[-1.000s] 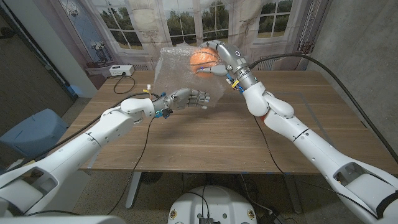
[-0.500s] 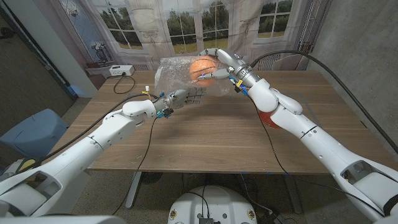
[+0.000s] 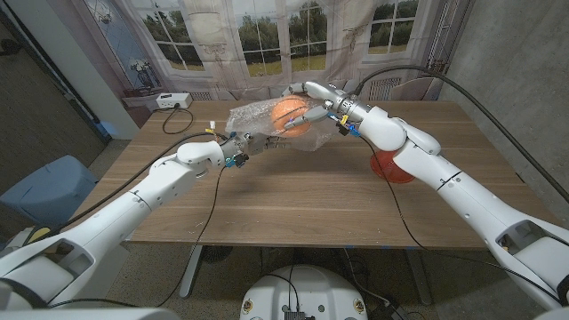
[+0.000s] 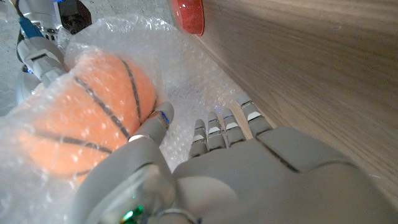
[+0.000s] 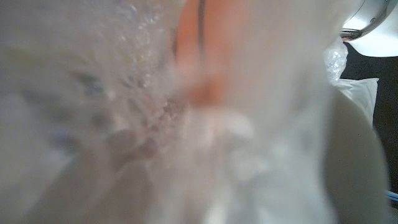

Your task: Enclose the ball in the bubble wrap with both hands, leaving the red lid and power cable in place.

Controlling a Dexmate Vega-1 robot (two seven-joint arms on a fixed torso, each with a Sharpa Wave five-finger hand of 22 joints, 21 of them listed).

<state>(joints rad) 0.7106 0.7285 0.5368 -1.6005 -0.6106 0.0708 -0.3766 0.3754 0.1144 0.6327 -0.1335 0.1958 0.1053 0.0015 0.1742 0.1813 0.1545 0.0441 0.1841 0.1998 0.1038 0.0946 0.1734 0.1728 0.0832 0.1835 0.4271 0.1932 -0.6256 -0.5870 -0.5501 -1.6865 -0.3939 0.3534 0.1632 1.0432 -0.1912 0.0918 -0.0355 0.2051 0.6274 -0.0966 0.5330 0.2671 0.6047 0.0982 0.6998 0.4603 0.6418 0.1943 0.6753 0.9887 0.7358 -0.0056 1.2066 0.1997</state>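
Observation:
An orange ball (image 3: pixel 290 116) with black lines sits inside crinkled clear bubble wrap (image 3: pixel 253 120), low over the table's far middle. My right hand (image 3: pixel 313 100) grips the ball from above and the right, through the wrap. My left hand (image 3: pixel 252 140) reaches in from the left, partly veiled by the wrap. In the left wrist view its fingers (image 4: pixel 214 127) lie stretched on the bubble wrap (image 4: pixel 186 81) and its thumb touches the wrapped ball (image 4: pixel 81 118). The right wrist view is a blur of bubble wrap (image 5: pixel 124 124) over orange.
The red lid (image 3: pixel 392 167) lies on the table behind my right forearm, and shows as the red lid (image 4: pixel 188 14) in the left wrist view. A white power adapter (image 3: pixel 166 100) with its black cable (image 3: pixel 182 120) lies at the table's far left corner.
My right hand has brought the ball and wrap down from high up towards the table. My left hand has moved forward into the wrap and now touches it.

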